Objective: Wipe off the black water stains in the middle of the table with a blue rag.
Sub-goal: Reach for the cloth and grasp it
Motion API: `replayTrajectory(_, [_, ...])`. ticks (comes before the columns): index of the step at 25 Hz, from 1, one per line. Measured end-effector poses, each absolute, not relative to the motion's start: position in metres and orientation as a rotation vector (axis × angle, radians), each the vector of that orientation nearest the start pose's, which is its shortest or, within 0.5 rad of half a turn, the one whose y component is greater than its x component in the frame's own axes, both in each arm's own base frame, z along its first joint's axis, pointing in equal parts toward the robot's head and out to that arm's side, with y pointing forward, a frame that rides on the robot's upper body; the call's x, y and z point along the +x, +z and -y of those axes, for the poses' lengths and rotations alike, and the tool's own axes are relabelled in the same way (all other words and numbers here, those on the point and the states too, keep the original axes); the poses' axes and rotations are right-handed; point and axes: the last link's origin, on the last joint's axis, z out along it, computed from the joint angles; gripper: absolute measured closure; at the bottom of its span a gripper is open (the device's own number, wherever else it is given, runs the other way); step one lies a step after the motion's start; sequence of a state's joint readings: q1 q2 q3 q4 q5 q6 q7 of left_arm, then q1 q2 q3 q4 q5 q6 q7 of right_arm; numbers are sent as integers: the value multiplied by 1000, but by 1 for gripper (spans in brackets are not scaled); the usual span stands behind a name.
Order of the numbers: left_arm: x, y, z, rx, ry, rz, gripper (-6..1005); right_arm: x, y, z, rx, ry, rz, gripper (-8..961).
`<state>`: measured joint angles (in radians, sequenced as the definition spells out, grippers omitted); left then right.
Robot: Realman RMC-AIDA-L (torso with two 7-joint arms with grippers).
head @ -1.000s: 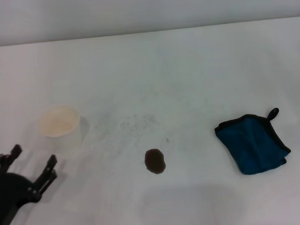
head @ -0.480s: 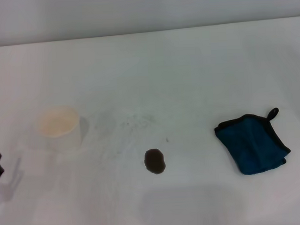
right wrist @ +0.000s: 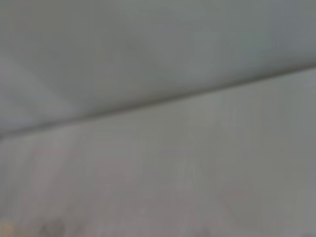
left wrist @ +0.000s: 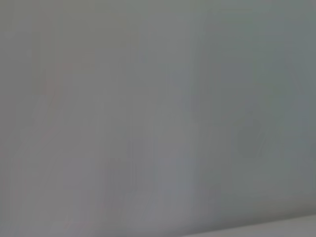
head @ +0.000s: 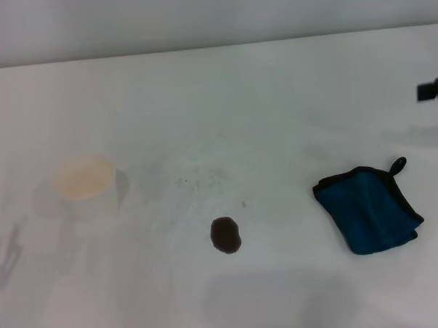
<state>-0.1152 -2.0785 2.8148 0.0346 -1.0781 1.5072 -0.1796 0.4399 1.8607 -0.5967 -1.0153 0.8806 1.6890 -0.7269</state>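
Observation:
A small dark brown-black oval stain lies on the white table near the front middle. The folded blue rag with black edging and a small loop lies flat to the right of the stain. Only a black tip of my right gripper shows at the right edge of the head view, above and behind the rag. My left gripper is out of view. Both wrist views show only blurred grey surface.
A white cup stands on the table to the left of the stain. Faint grey specks lie behind the stain. The table's far edge meets a grey wall.
My left gripper has drawn back out of the head view at the lower left. A tip of my right gripper has come in at the right edge. Stain, rag and cup have not moved.

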Motion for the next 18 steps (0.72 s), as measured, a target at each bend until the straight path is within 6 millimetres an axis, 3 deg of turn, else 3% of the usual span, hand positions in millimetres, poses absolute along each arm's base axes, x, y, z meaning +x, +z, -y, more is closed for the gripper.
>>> replayTrajectory(5, [-380, -10, -191, -1687, -618, 457, 130, 275, 122, -337, -2245, -78, -1564, 181])
replayTrajectory(9, [-379, -8, -195, -1684, -615, 440, 130, 250, 98, -343, -2248, -288, -1442, 182])
replayTrajectory(13, [-378, -8, -198, -1684, -620, 433, 130, 237, 72, -351, -2240, -399, -1379, 183])
replayTrajectory(18, [-376, -6, -200, -1687, -604, 389, 130, 237, 44, -351, -2190, -469, -1406, 185])
